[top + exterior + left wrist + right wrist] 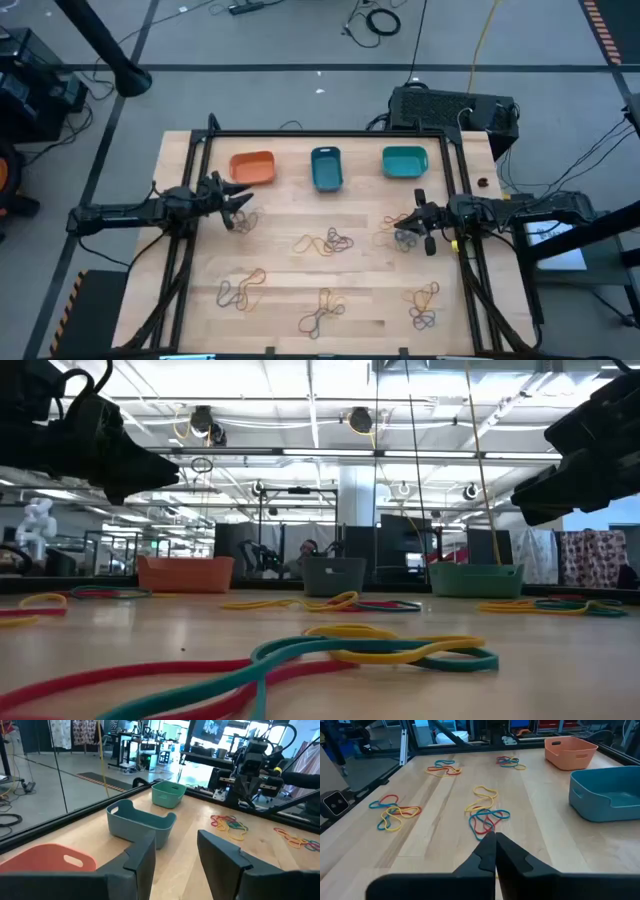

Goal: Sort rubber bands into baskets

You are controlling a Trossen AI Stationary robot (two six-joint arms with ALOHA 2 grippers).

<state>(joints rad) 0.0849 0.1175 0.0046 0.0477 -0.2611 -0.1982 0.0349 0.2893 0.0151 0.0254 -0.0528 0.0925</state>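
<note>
So from the high view we've got the three baskets lined up along the far edge of the table (200, 300): the orange basket (252, 167) on the left, the blue basket (327, 167) in the middle, the teal basket (405, 162) on the right; the rubber bands (325, 242) sit in loose clumps all over the wood, none in a tub as far as we can see; the left gripper (238, 205) is just below the orange basket, over a small clump; the right gripper (415, 222) is at the right side, over another clump, below the teal basket.

Low view next; we see tangled red, teal and yellow bands right up close, all three tubs in a row at the back, and both arms hanging dark above the tabletop, clear of it.

Left wrist view: its fingers (142, 862) are spread apart with bare wood between them, holding nothing; orange, blue and teal tubs run off ahead, the other arm beyond.

Right wrist view: fingers (487, 851) pressed tight together, nothing pinched that we can see; a blue, red and yellow clump lies just ahead of the tips; blue and orange tubs off to the side.
</note>
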